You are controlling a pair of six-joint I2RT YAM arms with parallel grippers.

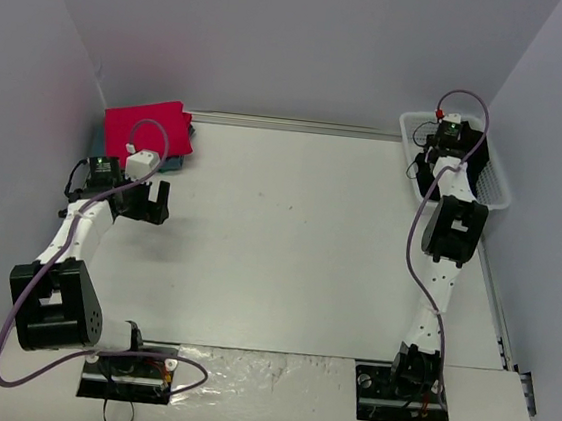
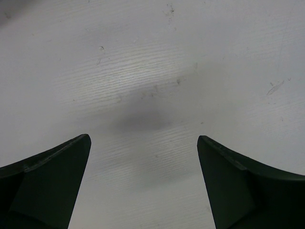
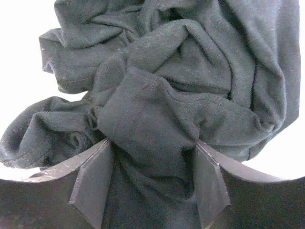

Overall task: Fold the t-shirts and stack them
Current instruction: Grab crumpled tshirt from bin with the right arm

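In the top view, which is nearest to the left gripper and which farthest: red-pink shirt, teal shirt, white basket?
1. Red-pink shirt, just behind the left gripper, far left corner.
2. Teal shirt, under the red one; too close to separate.
3. White basket, far right corner, farthest.

In the overhead view, the teal-blue shirt (image 1: 173,162) shows only as a thin sliver under the red-pink shirt (image 1: 147,128) at the far left corner of the surface (image 1: 288,241). The right arm covers part of the white mesh basket (image 1: 497,183) at the far right edge, with black cloth showing inside. In the right wrist view, the black shirt (image 3: 162,81) is cut off by the picture's top and right edges.
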